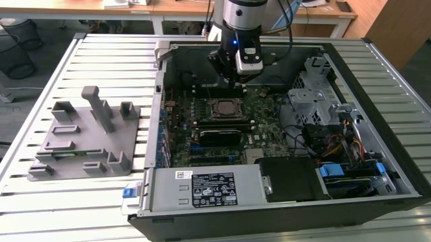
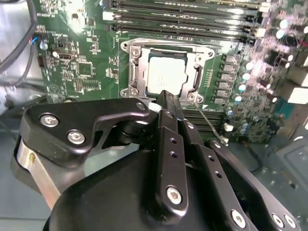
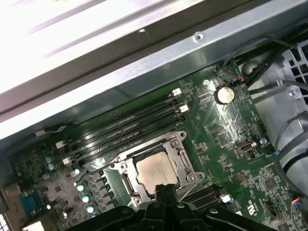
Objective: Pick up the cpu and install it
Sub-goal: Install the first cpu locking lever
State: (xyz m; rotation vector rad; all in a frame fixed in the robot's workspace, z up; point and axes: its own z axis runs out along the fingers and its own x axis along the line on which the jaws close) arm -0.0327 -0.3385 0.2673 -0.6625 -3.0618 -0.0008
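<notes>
My pincer (image 2: 166,98) hangs just above the cpu (image 2: 166,74), its fingers (image 2: 169,144) pressed together with nothing between them. In both wrist views the cpu lies flat in the socket (image 3: 179,149), silver top up, directly below the fingertips. I judge the chip seated: it sits square inside the frame and I am not carrying it. Beyond the socket from the pincer run the memory slots (image 3: 125,132), on the motherboard (image 2: 77,72). In the exterior view the arm reaches down into the open case (image 1: 404,166); a grey fixture (image 1: 88,136) rests on the desk (image 1: 114,60), well apart from the pincer.
</notes>
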